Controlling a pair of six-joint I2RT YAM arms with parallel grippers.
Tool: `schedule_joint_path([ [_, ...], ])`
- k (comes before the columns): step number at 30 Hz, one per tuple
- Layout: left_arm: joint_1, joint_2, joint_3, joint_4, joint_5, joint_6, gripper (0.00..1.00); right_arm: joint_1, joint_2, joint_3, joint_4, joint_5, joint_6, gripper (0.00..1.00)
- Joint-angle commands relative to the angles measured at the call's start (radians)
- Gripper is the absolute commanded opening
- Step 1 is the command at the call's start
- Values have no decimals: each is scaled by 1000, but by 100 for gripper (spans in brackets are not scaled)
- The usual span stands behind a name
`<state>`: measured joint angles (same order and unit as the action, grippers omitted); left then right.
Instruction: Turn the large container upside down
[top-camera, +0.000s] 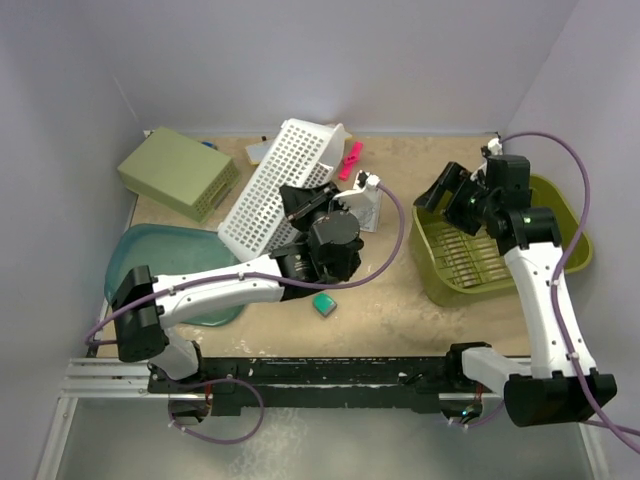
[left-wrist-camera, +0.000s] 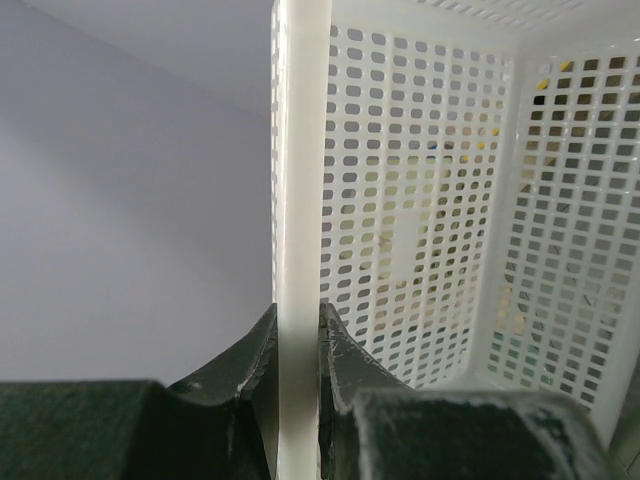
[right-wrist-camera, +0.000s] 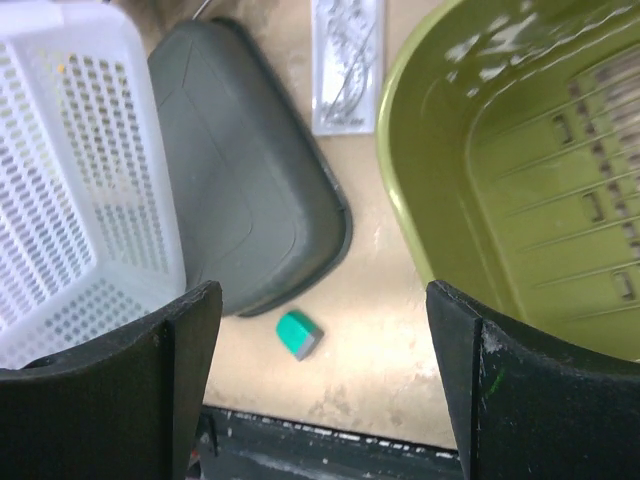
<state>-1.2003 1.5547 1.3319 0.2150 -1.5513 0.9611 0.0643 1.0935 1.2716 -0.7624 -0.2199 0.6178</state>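
The large container (top-camera: 500, 262) is an olive-green tub with a slotted base, standing open side up at the right of the table; its inside also fills the right of the right wrist view (right-wrist-camera: 520, 180). My right gripper (top-camera: 452, 196) (right-wrist-camera: 325, 300) is open over the tub's near-left rim, with only the table and the small teal block on it seen between its fingers. My left gripper (top-camera: 305, 202) (left-wrist-camera: 298, 318) is shut on the rim of a white perforated basket (top-camera: 270, 190) (left-wrist-camera: 420, 200), which it holds tilted up on edge at the table's middle.
A pale green bin (top-camera: 178, 172) lies upside down at the back left. A dark teal-grey tub (top-camera: 165, 262) (right-wrist-camera: 240, 190) sits at the left front. A small teal block (top-camera: 324, 304) (right-wrist-camera: 298, 334), a clear packet (right-wrist-camera: 347, 60) and a pink item (top-camera: 351, 160) lie about. Walls close three sides.
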Motion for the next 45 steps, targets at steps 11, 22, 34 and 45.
schedule_joint_path([
  [11,4,271,292,883,175,666,0,-86,389,289,-99,323,213,84],
  [22,6,181,251,790,97,585,0,-167,712,483,-150,319,338,67],
  [34,6,61,162,730,14,548,0,-139,572,459,148,162,396,0],
  [45,2,8,114,683,-53,512,0,-106,452,74,1300,-9,775,0],
])
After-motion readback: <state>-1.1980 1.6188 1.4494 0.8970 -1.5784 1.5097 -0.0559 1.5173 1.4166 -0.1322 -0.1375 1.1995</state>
